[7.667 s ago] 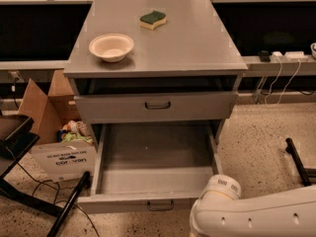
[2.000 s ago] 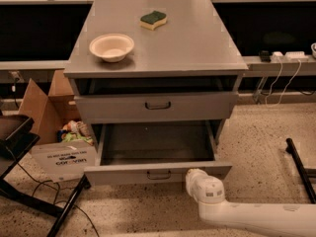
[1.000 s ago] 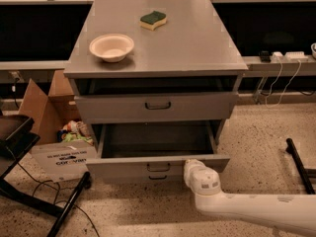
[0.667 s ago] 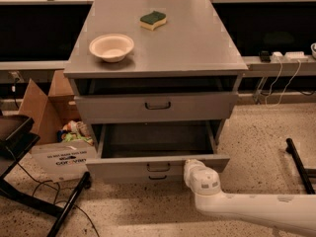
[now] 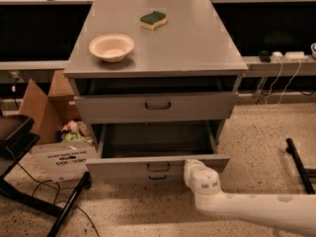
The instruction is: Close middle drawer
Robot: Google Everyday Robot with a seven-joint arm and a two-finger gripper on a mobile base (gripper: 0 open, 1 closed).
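White and smooth-shelled, the robot arm [image 5: 256,211] is reaching in from five o'clock over the speckled stone floor [image 5: 148,216]. Its gripper [image 5: 189,165] is meeting the front panel of the middle drawer [image 5: 123,168] right of centre. Whether the gripper is open or closed I cannot tell, because the rounded wrist is hiding that end.

The middle drawer is sitting at about six o'clock in the view, partly pulled out. Its long shallow grey metal tray is lying in shadow, and its small dark bar handle [image 5: 158,167] is showing at nine o'clock of the gripper.

Since the contact is falling off-centre on a wide drawer, I judge that a hard push could be skewing it on its runners and jamming it. A curved shell on smooth painted metal could also be sliding sideways off the low panel. A fast shove might be rattling whatever is resting on top.

At nine o'clock an open-flapped cardboard box [image 5: 54,154] is holding bright clutter. Above the tray, the taller-fronted drawer [image 5: 197,106] is presenting a flat matte face. On the plain grey cabinet top [image 5: 197,43], a pale round bowl [image 5: 111,47] is resting at eleven o'clock, and a green-and-yellow sponge [image 5: 152,19] is lying beyond it at twelve.
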